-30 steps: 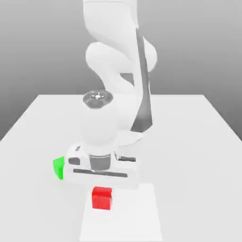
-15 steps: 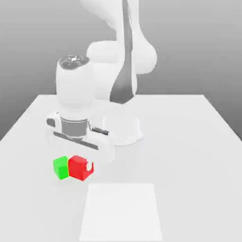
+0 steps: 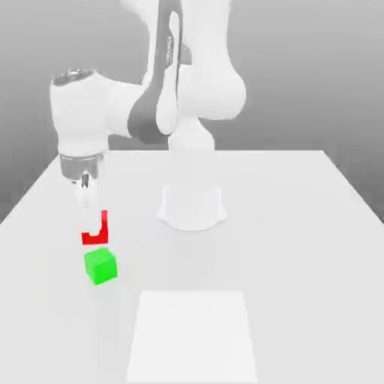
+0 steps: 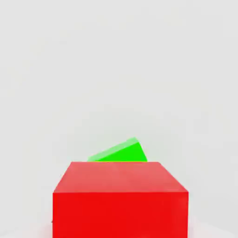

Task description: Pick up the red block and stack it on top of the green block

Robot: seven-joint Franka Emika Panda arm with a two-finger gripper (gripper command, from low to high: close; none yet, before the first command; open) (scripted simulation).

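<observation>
In the exterior view my gripper (image 3: 93, 225) hangs from the arm at the exterior view's left, shut on the red block (image 3: 97, 232), which a white finger (image 3: 88, 202) partly covers. The red block is held in the air just above the green block (image 3: 100, 267), with a thin gap between them. The green block rests on the white table (image 3: 300, 225). In the hand view the red block (image 4: 120, 200) sits close to the camera, and the green block (image 4: 120, 152) peeks out beyond its far edge, turned at a slight angle.
The arm's round white base (image 3: 191, 206) stands mid-table, to the exterior view's right of the blocks. A brighter white square patch (image 3: 193, 334) lies on the table near the front edge.
The arm has swung to the exterior view's left and the hand has turned. The red block went from beside the green block to just above it.
</observation>
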